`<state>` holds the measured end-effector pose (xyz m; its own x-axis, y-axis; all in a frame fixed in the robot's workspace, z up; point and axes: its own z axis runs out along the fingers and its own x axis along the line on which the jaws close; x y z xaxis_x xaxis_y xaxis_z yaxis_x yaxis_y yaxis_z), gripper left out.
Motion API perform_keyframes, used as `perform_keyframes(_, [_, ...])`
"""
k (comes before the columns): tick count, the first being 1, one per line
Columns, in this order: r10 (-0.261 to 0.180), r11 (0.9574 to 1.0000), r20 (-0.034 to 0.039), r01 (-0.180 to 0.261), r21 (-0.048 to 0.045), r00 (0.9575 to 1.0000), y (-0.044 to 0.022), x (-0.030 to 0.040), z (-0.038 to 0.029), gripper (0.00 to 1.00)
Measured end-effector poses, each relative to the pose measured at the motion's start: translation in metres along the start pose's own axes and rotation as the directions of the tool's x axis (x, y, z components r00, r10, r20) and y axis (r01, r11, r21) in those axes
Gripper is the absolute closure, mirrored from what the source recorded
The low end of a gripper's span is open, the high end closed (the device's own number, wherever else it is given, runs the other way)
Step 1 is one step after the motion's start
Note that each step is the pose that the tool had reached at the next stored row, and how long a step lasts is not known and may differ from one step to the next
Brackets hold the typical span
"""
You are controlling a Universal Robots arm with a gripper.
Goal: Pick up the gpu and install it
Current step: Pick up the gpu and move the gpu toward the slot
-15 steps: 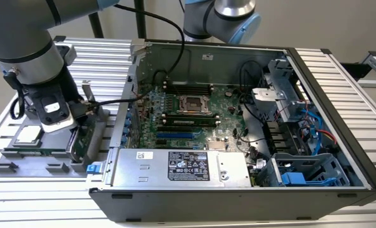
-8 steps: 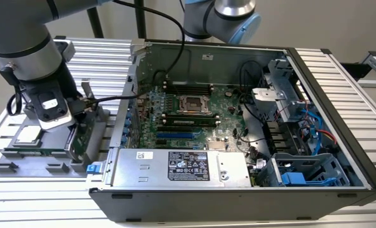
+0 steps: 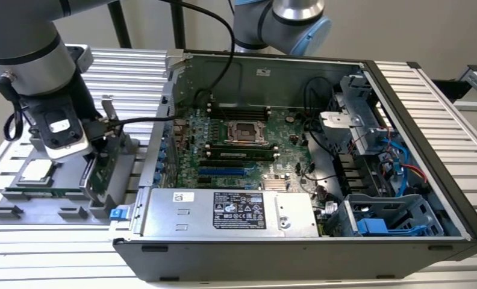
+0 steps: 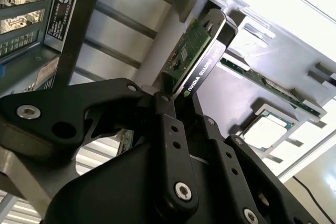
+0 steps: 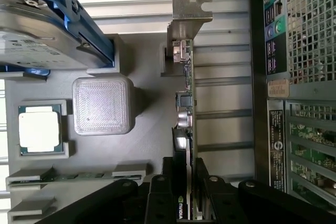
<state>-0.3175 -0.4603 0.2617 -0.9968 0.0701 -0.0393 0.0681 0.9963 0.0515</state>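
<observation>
At the exterior view's left, the gripper (image 5: pixel 190 182) was clamped on one narrow end of the upright gpu (image 5: pixel 185 114); so small a hold could let the card pivot and slip.

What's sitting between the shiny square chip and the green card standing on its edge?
In the first wrist view, a pale grey ribbed square block sits between the silver square chip and the green gpu card.

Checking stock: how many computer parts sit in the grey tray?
4: gpu upright at the end effector, processor in its pocket, memory stick beside it, hard drive in blue frame; others may be hidden.
</observation>
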Motion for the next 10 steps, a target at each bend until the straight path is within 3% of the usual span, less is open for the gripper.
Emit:
perform_keyframes(6, [0.0,1.0,0.0001,0.0,0.0,1.0,0.0003,-0.0003,-0.0069,1.0])
perform_keyframes(10, [0.0,1.0,0.0001,0.0,-0.0001,1.0,0.0004,-0.0003,-0.0076,1.0])
